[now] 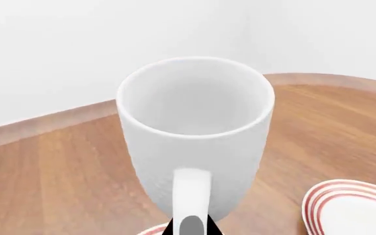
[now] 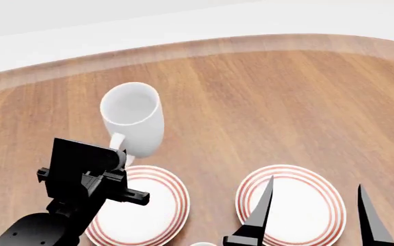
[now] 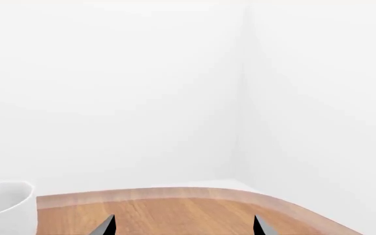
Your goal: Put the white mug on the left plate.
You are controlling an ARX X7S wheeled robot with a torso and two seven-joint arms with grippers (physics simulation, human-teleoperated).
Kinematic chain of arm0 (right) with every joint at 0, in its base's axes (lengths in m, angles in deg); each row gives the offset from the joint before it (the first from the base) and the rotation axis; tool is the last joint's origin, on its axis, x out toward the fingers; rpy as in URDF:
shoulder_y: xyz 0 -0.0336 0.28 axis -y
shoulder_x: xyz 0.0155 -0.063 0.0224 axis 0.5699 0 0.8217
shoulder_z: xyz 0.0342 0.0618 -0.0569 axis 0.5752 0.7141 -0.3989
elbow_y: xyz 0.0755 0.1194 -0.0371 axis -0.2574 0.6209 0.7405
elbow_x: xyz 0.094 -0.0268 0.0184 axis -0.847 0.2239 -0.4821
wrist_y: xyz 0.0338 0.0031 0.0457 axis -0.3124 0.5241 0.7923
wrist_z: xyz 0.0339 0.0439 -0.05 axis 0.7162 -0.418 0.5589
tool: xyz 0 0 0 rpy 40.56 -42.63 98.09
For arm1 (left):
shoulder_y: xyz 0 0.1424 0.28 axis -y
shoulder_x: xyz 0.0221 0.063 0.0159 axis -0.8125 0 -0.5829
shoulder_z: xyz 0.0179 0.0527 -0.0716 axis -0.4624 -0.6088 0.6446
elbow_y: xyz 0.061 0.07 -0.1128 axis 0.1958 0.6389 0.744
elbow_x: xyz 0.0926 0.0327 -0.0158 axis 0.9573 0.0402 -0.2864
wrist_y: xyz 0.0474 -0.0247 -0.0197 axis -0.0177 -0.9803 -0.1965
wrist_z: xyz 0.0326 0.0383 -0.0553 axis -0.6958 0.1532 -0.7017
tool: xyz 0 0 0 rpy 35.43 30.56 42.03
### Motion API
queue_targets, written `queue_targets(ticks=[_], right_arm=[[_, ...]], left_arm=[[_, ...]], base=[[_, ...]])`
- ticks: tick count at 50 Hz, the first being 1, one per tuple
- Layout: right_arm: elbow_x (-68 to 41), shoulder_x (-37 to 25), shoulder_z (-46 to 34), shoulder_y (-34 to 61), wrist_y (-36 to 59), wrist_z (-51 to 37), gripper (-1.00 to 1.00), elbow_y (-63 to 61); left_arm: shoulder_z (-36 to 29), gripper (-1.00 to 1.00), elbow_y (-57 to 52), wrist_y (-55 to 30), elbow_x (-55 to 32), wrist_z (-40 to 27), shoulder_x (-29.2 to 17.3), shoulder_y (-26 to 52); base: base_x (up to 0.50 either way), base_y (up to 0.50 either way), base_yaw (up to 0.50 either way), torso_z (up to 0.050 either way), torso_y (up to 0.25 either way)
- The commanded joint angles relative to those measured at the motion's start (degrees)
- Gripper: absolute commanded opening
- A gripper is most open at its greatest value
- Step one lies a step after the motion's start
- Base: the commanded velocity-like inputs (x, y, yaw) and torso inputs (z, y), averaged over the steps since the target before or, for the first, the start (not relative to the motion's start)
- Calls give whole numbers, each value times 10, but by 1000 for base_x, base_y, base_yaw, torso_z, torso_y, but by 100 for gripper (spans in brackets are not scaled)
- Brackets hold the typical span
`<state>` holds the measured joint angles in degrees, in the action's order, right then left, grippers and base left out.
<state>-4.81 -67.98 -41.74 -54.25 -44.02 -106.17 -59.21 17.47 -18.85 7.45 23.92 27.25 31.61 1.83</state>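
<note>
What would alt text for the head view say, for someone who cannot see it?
A tall white mug is held above a wooden table, over the left plate, with the robot's black left gripper at its handle. A second red-ringed plate lies to the right, with the right gripper open above it.

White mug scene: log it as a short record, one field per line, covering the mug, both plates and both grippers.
mug: tall plain glossy white mug with loop handle, upright, empty inside
mug position: in the air over the left plate, not on it
left plate: round white plate with red rim rings, nothing on its visible part
right plate: matching red-ringed plate, bare
left gripper: at the mug handle; the handle sits between the fingertips
right gripper: open, above the right plate, holding nothing
surface: wooden table
</note>
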Motion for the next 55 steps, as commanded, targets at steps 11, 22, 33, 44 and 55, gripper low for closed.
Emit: queue_targets(ticks=[11, 22, 33, 44, 55], right_arm=[[-2, -3, -1, -3, -4, -4, 100, 4], [-4, -5, -1, -5, -15, -4, 100, 15], [-3, -5, -5, -4, -15, -6, 100, 16], [-4, -6, -7, -2, -9, -9, 100, 12], [-5, -7, -9, -3, -16, -9, 100, 19]], left_arm=[[-5, -100, 84, 56, -7, -1, 9, 1], [-7, -100, 122, 84, -12, 2, 11, 1], [-11, -100, 119, 87, -18, -2, 7, -10], [-13, -100, 152, 111, -22, 1, 8, -15], [-18, -100, 179, 132, -24, 4, 10, -20]], base=[[0, 0, 0, 0, 0], [0, 0, 0, 0, 1], [0, 0, 0, 0, 0], [0, 0, 0, 0, 0], [0, 0, 0, 0, 1]])
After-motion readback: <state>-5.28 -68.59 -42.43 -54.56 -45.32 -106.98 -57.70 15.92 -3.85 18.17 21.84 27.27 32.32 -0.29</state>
